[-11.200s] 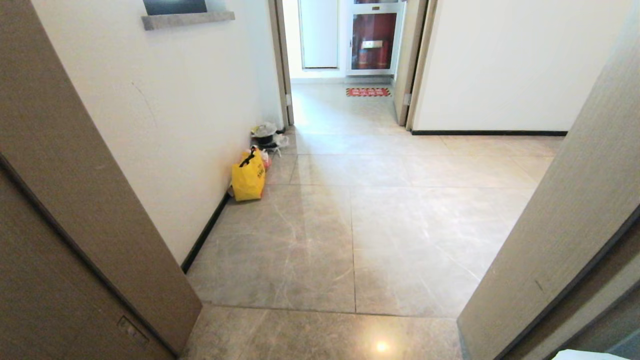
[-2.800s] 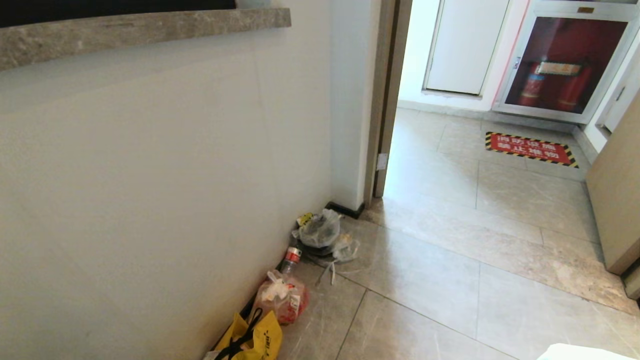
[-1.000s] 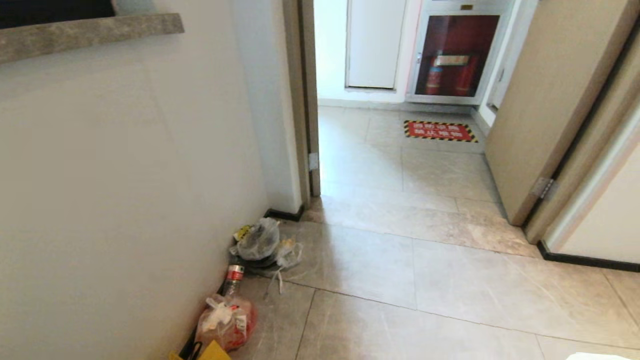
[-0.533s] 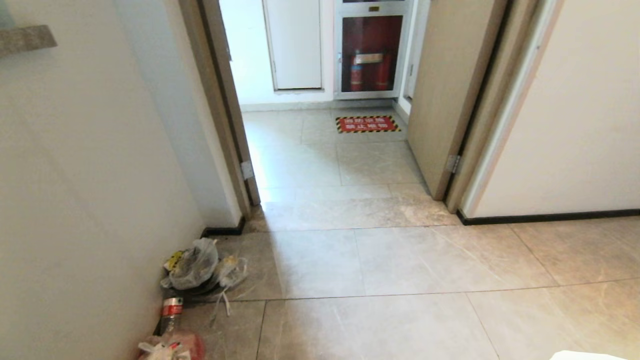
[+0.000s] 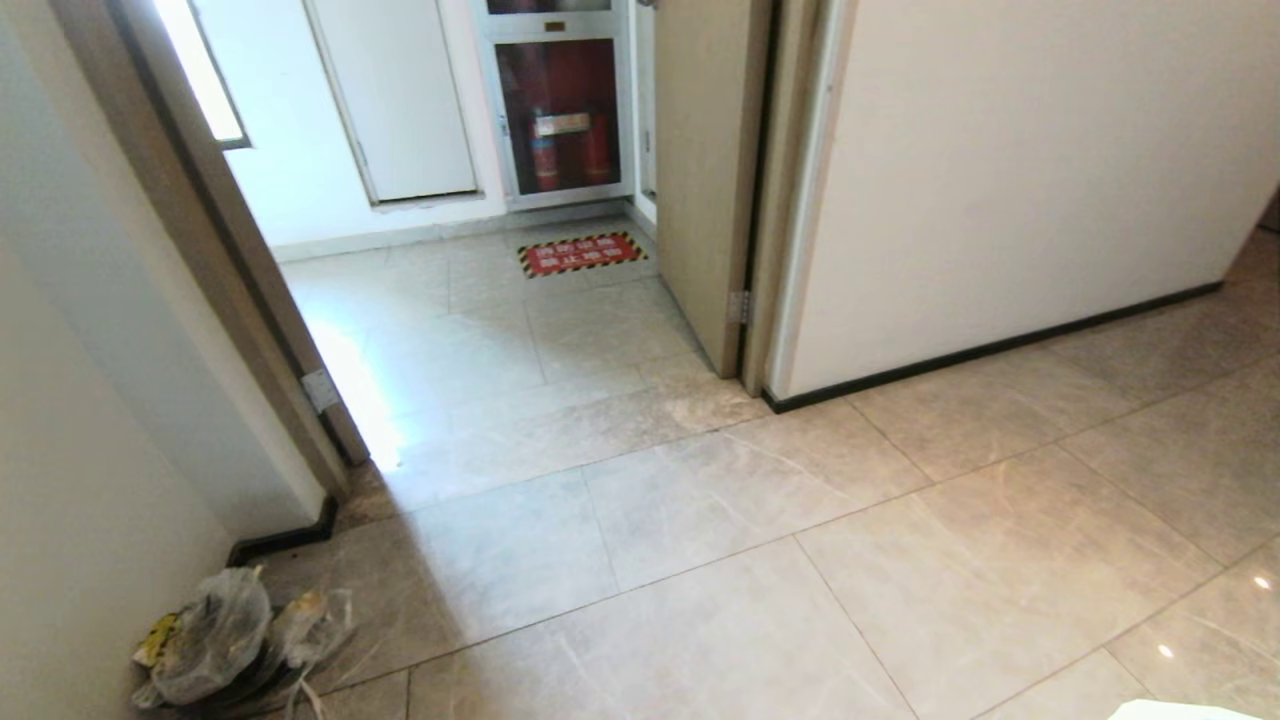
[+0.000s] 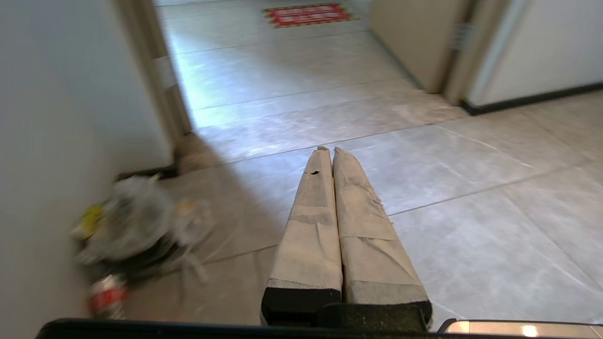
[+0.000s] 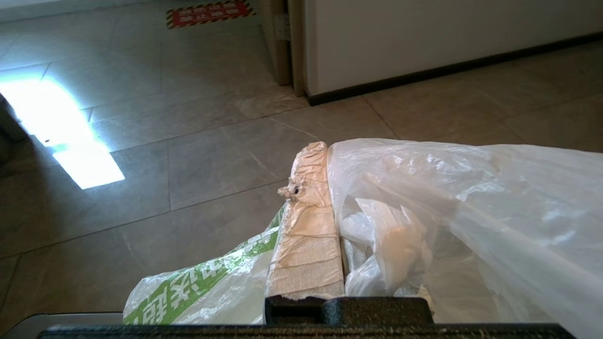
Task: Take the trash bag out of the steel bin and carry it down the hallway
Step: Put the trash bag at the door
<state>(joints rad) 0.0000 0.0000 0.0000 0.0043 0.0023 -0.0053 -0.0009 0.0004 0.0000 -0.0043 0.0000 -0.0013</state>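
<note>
Trash bag [image 7: 471, 212] film, thin and translucent white, is bunched at the right gripper [image 7: 325, 155], whose taped fingers [image 7: 308, 226] are clamped together on it; the film drapes over one finger and hides it. A second sheet with green printing [image 7: 202, 282] hangs below the same grip, and it may be part of the bag's contents, though the wrist view does not settle that. In the head view only a white sliver [image 5: 1190, 710] shows at the lower right edge.

Left gripper [image 6: 328, 150] hangs over the tiles with its two wrapped fingers pressed together, empty.

Around them lies the hallway [image 5: 800, 560]: glossy beige-grey tiles, white walls, black baseboard [image 5: 990, 350]. Against the left wall sits a pile of rubbish bags [image 5: 215, 640], well apart from both grippers, with a red-labelled bottle [image 6: 107, 296] beside it. Through the open doorway are a red floor sign [image 5: 582, 253] and a glass-fronted extinguisher cabinet [image 5: 560, 115].
</note>
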